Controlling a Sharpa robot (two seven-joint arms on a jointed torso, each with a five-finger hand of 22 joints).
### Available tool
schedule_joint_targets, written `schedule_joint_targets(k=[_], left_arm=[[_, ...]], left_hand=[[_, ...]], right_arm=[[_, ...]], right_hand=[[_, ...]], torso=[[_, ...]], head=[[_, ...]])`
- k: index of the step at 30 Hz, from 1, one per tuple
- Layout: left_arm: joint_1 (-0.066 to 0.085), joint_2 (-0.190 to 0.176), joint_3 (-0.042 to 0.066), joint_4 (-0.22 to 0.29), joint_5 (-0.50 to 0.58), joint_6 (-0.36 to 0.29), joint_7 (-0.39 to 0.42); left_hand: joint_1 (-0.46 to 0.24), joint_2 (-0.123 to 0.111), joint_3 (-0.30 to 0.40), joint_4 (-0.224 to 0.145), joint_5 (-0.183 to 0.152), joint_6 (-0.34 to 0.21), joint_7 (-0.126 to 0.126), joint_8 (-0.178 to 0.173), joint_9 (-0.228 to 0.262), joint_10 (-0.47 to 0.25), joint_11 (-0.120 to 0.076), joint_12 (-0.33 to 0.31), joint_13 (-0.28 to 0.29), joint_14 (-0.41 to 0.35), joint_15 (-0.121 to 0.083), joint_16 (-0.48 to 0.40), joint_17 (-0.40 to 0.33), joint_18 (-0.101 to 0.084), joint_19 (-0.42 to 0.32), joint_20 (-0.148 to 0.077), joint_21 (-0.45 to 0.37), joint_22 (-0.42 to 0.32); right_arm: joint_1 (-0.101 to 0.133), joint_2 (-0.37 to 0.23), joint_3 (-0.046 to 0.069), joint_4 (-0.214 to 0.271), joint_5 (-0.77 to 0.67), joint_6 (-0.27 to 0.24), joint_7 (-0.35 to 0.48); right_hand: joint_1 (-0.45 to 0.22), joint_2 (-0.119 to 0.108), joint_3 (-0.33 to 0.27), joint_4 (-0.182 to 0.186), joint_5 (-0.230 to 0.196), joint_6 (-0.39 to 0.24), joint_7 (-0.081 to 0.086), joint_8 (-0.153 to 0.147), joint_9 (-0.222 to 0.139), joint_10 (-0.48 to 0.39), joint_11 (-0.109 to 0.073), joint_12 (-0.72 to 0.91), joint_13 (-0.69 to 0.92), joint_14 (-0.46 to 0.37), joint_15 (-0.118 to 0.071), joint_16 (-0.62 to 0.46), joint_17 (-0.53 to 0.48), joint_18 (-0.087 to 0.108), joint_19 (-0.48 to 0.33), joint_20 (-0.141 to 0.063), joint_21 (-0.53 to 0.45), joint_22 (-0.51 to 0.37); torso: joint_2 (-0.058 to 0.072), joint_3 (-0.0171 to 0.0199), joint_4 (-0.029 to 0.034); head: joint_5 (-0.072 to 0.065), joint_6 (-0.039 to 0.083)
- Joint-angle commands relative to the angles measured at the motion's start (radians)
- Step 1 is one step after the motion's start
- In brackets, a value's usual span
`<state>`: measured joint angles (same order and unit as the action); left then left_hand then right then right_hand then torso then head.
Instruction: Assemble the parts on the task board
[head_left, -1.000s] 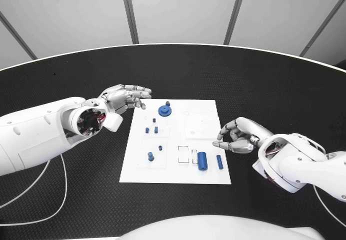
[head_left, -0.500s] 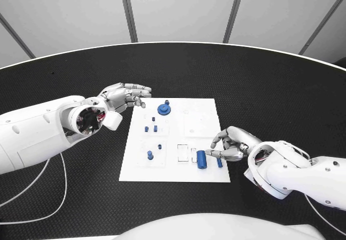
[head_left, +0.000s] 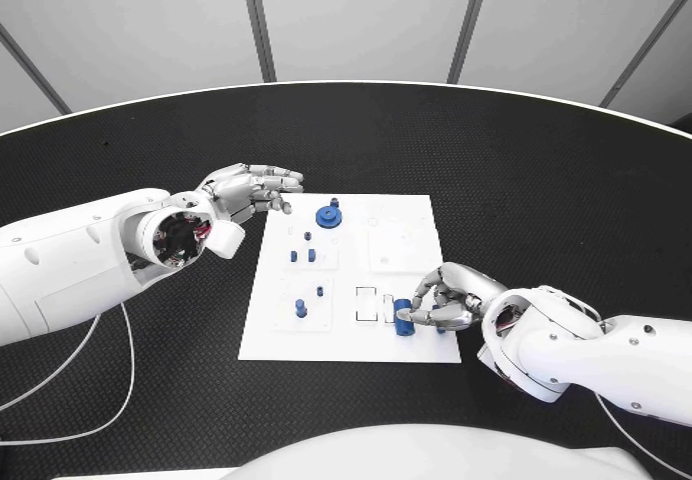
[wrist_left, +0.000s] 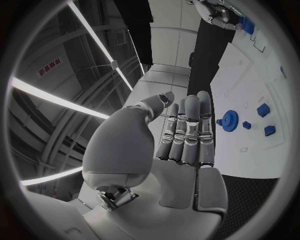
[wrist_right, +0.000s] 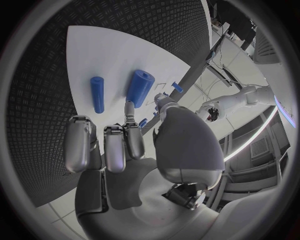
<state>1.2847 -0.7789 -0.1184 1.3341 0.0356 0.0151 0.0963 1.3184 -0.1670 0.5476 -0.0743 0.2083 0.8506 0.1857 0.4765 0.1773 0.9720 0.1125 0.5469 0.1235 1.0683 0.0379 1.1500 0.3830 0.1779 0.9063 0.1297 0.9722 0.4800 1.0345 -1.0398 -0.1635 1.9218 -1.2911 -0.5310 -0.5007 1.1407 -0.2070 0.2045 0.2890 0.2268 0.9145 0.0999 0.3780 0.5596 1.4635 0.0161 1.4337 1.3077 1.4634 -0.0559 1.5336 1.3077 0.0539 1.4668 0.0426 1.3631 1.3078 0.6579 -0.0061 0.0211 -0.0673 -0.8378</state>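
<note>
Fingers (head_left: 433, 287) of the right hand (head_left: 447, 298) curl down over the near right corner of the task board (head_left: 411, 215), at about five o'clock from its middle. Their tips hang just above the thick blue cylinder (head_left: 404, 318), which lies flat on the plate. The right wrist view shows this hand (wrist_right: 122, 142) with fingers side by side and bent, nothing between them, and the cylinder's near end right at one fingertip. Whether any tip touches it from the head camera's angle cannot be told. A thinner blue rod (wrist_right: 97, 93) lies just beside the cylinder, both roughly parallel.

Farther in, at about eight o'clock on the board, a short blue peg (head_left: 300, 308) stands upright in its block. Beyond it, near ten o'clock, two small blue pegs (head_left: 293, 256) stand close together.

At the far edge, about eleven o'clock, a blue gear (head_left: 330, 216) sits on the plate; the left wrist view shows it (wrist_left: 230, 120) too.

Off the board's far left corner, the left hand (head_left: 253, 190) hovers above the black table (head_left: 433, 130), fingers pressed together and loosely bent, holding nothing. From its own wrist camera this hand (wrist_left: 184, 135) shows fingers straight and side by side.
</note>
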Motion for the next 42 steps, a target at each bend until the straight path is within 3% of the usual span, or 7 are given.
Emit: schedule_joint_targets(k=[1, 18, 23, 26, 34, 42], left_arm=[[0.000, -0.001, 0.000, 0.000, 0.000, 0.000, 0.000], [0.000, -0.002, 0.000, 0.001, 0.000, 0.002, -0.004], [0.000, -0.003, 0.000, 0.001, 0.000, 0.002, -0.005], [0.000, -0.004, 0.000, 0.001, 0.000, 0.002, -0.006], [0.000, -0.006, 0.000, 0.002, 0.000, 0.002, -0.007], [0.000, -0.007, 0.000, 0.003, 0.000, 0.003, -0.009]], left_hand=[[-0.003, 0.009, -0.006, -0.002, 0.002, -0.005, -0.002, 0.000, 0.000, -0.009, 0.001, 0.004, 0.001, -0.007, 0.002, 0.001, -0.002, 0.007, 0.004, 0.002, -0.005, -0.001], [-0.004, 0.009, -0.006, -0.001, 0.002, -0.005, -0.002, 0.000, 0.000, -0.009, 0.001, 0.005, 0.001, -0.007, 0.002, 0.001, -0.002, 0.007, 0.004, 0.002, -0.005, -0.001], [-0.004, 0.009, -0.006, -0.001, 0.002, -0.005, -0.002, 0.000, 0.000, -0.009, 0.001, 0.005, 0.001, -0.007, 0.002, 0.001, -0.002, 0.007, 0.004, 0.002, -0.005, -0.001], [-0.004, 0.009, -0.006, -0.001, 0.002, -0.005, -0.002, 0.000, 0.000, -0.009, 0.001, 0.005, 0.001, -0.007, 0.002, 0.001, -0.002, 0.007, 0.004, 0.002, -0.005, -0.001], [-0.004, 0.009, -0.006, -0.001, 0.002, -0.005, -0.002, 0.000, 0.000, -0.009, 0.001, 0.005, 0.001, -0.007, 0.002, 0.001, -0.002, 0.007, 0.004, 0.002, -0.005, -0.001], [-0.004, 0.009, -0.006, -0.001, 0.002, -0.005, -0.002, 0.000, 0.000, -0.009, 0.001, 0.005, 0.001, -0.007, 0.002, 0.001, -0.002, 0.007, 0.004, 0.002, -0.005, -0.001]], right_arm=[[-0.003, 0.006, 0.000, -0.004, 0.000, 0.017, -0.005], [-0.014, 0.034, 0.000, -0.033, -0.032, 0.047, -0.032], [-0.014, 0.038, 0.000, -0.039, -0.061, 0.047, -0.039], [-0.014, 0.039, 0.000, -0.043, -0.073, 0.048, -0.041], [-0.015, 0.040, 0.000, -0.042, -0.081, 0.054, -0.042], [-0.015, 0.031, 0.000, -0.032, -0.100, 0.052, -0.047]], right_hand=[[-0.015, 0.003, -0.015, 0.001, 0.003, -0.001, -0.002, 0.003, -0.001, 0.018, 0.002, 0.003, 0.141, 0.094, 0.002, 0.006, 0.193, -0.006, 0.055, 0.002, 0.004, 0.111], [-0.006, 0.014, -0.027, -0.003, 0.007, 0.001, -0.004, 0.009, 0.002, 0.016, 0.001, 0.000, 0.139, 0.094, 0.001, 0.007, 0.195, -0.007, 0.056, 0.002, 0.008, 0.115], [0.017, 0.023, -0.028, -0.008, 0.010, 0.000, -0.004, 0.012, 0.004, 0.016, 0.000, -0.001, 0.140, 0.094, 0.000, 0.007, 0.196, -0.007, 0.056, 0.001, 0.010, 0.117], [0.065, 0.034, -0.017, -0.023, 0.003, -0.001, -0.004, 0.014, 0.005, 0.017, 0.000, 0.000, 0.142, 0.094, 0.000, 0.008, 0.197, -0.008, 0.056, 0.001, 0.013, 0.120], [0.129, 0.035, 0.024, -0.052, 0.011, -0.001, -0.002, 0.010, 0.000, 0.018, 0.001, 0.001, 0.146, 0.095, 0.001, 0.010, 0.201, -0.010, 0.057, 0.002, 0.019, 0.127], [0.154, 0.011, 0.114, -0.071, 0.122, 0.010, -0.002, 0.000, -0.014, 0.018, 0.000, -0.001, 0.148, 0.095, 0.001, 0.011, 0.203, -0.011, 0.058, 0.001, 0.024, 0.133]], torso=[[0.001, -0.0013, 0.0004], [0.002, 0.0002, -0.0002], [0.001, -0.0001, 0.0000], [0.002, 0.0000, -0.0006], [0.001, 0.0004, -0.0007], [0.001, 0.0001, 0.0001]], head=[[0.000, -0.002], [0.003, -0.005], [0.004, -0.005], [0.003, -0.007], [0.002, -0.006], [0.001, -0.005]])
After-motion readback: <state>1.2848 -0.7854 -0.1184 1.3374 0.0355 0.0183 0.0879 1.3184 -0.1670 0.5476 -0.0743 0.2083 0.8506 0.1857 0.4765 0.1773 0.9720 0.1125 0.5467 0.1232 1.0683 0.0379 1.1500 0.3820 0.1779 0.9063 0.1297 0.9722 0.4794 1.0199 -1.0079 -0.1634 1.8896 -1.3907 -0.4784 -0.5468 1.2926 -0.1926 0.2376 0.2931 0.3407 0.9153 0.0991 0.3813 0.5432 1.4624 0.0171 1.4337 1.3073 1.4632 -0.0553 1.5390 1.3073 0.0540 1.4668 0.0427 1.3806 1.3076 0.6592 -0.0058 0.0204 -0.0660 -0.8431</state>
